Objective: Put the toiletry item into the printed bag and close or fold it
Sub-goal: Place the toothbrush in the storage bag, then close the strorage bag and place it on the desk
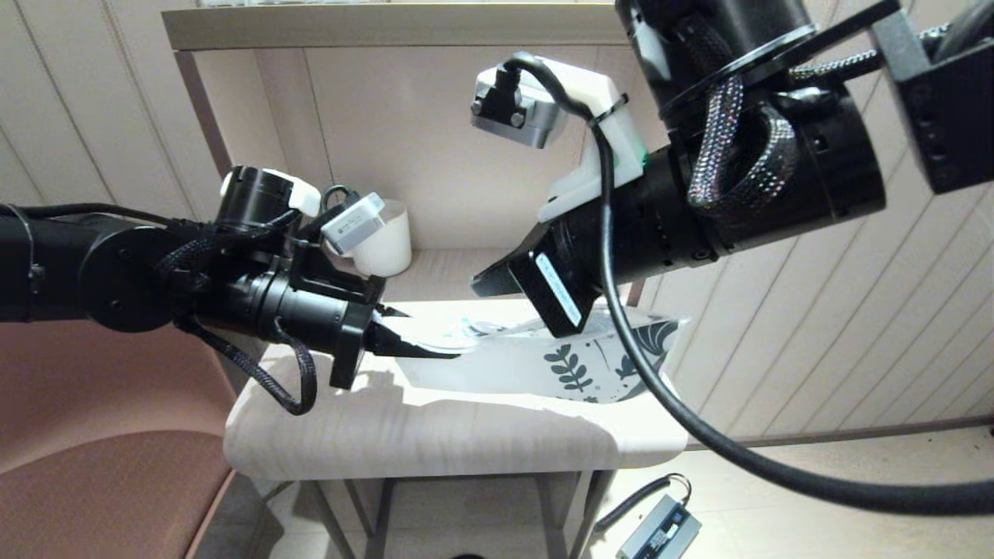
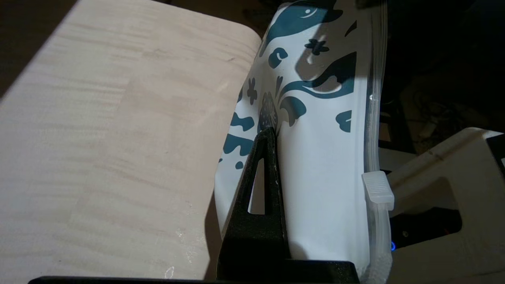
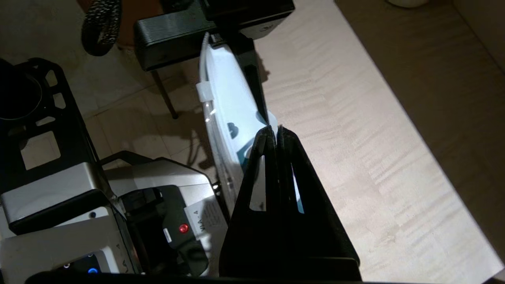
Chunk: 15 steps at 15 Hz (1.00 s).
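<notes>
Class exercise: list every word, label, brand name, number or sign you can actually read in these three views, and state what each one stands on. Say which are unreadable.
No text can be read for certain.
White label on the right gripper body: print too small to read.
White paper tag on the equipment beneath, right wrist view: a few characters, too blurred to read.
Grey device on the floor: label marks too small.
The printed bag, pinched by the left gripper: only teal leaves and flowers, no lettering.

Arms: matte black cylinders, braided black cable sleeves looped alongside
Wrist cameras: silver-grey boxes on white brackets, one bound by a zip tie
Fingers (image 3: pixel 311 189): black, tapered, triangular cut-outs
Marking: white label strip
</notes>
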Tool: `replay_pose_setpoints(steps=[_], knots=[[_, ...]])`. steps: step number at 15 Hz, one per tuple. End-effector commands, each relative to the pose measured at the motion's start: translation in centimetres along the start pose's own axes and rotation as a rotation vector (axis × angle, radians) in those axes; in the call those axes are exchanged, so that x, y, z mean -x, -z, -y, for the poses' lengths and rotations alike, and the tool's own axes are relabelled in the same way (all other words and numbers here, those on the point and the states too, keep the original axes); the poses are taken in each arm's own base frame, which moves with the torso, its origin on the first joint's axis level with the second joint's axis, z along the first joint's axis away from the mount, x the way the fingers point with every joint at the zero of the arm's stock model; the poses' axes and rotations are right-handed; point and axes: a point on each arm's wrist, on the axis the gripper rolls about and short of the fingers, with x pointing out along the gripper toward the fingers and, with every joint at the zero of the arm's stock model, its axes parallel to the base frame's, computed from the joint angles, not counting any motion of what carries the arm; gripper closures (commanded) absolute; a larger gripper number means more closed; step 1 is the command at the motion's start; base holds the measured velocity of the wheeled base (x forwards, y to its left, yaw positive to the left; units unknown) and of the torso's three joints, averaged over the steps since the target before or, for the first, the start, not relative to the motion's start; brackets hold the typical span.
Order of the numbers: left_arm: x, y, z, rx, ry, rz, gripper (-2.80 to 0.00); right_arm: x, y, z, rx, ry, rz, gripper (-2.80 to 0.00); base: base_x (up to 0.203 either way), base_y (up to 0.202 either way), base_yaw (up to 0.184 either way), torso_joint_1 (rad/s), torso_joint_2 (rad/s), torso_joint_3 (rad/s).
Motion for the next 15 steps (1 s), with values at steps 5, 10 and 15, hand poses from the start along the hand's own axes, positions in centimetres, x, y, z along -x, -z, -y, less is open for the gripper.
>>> replay_pose_setpoints(steps=[5, 10, 15], knots=[[-1.5, 1.4, -2.5, 0.046, 0.016, -0.020, 0.00, -2.8, 0.8, -0.6, 0.033, -0.069, -0.050, 0.00, 0.000, 0.000, 0.000, 0.000, 0.00, 0.000], [-1.4, 1.0, -2.4, 0.034, 0.013, -0.014, 0.00, -4.5, 0.9, -1.6, 0.048, -0.111, -0.058, 0.00, 0.000, 0.000, 0.000, 0.000, 0.00, 0.000], [-1.4, 1.1, -2.4, 0.036, 0.014, -0.015, 0.00, -4.1, 0.4, -1.3, 0.048, -0.081, -0.018, 0.00, 0.000, 0.000, 0.000, 0.000, 0.00, 0.000]])
